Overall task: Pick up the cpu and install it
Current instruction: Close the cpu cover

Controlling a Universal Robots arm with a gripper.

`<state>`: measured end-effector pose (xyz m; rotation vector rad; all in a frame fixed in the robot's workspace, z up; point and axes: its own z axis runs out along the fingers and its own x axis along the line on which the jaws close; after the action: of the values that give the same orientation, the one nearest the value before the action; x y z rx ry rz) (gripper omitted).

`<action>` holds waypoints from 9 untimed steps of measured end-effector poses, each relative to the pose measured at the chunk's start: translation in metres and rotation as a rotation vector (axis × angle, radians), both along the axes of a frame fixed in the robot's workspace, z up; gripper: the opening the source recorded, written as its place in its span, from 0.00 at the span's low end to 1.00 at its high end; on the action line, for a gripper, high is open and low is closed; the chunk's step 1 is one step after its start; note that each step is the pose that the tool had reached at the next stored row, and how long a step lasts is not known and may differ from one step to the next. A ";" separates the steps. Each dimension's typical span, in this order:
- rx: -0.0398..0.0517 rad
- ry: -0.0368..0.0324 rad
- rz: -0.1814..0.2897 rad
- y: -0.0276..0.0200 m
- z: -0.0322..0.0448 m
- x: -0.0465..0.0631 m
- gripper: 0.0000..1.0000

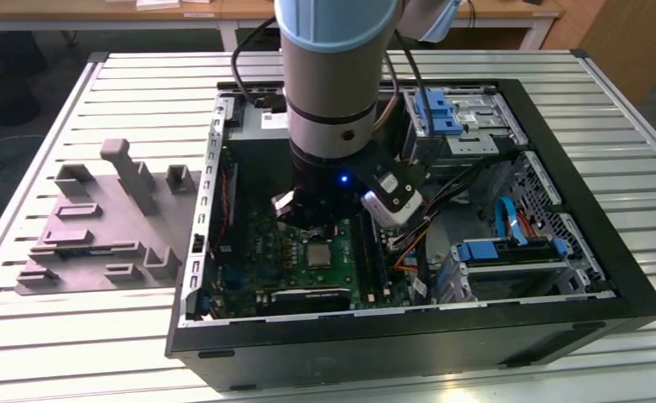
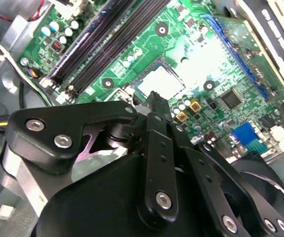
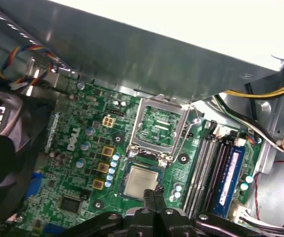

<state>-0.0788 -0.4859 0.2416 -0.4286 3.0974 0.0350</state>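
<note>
One arm is reaching down into the open PC case (image 1: 596, 277), which lies on the slatted surface (image 1: 103, 336). The claw (image 3: 156, 197) hangs just above the green mobo (image 3: 78, 148). Fingers (image 3: 152, 200) are pressed together in the first wrist view, tips narrow, nothing gripped between them.

The cpu (image 3: 141, 181), w/ silvery top and pale rim, sits flat on the board right in front of the fingertips; in the second wrist view it's at (image 2: 160, 83), just past the claw tip (image 2: 156, 101). In the exterior view it shows as a grey square (image 1: 320, 254) just below the wrist. Can't tell if the tips touch it.

Socket frame (image 3: 159, 129) is hinged open, standing beside the cpu on the side away from the claw. RAM slots (image 3: 208, 168) run alongside. Grey moulded fixture (image 1: 103, 227) lies on the surface at the exterior view's left, right beside the case.
</note>
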 end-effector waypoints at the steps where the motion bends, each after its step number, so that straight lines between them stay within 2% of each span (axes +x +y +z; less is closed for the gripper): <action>1: 0.0000 0.0000 0.000 0.0011 -0.0003 0.002 0.11; 9: -0.0002 0.0000 0.002 0.0131 -0.0032 0.015 0.11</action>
<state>-0.0643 -0.4728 0.2384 -0.4311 3.0972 0.0348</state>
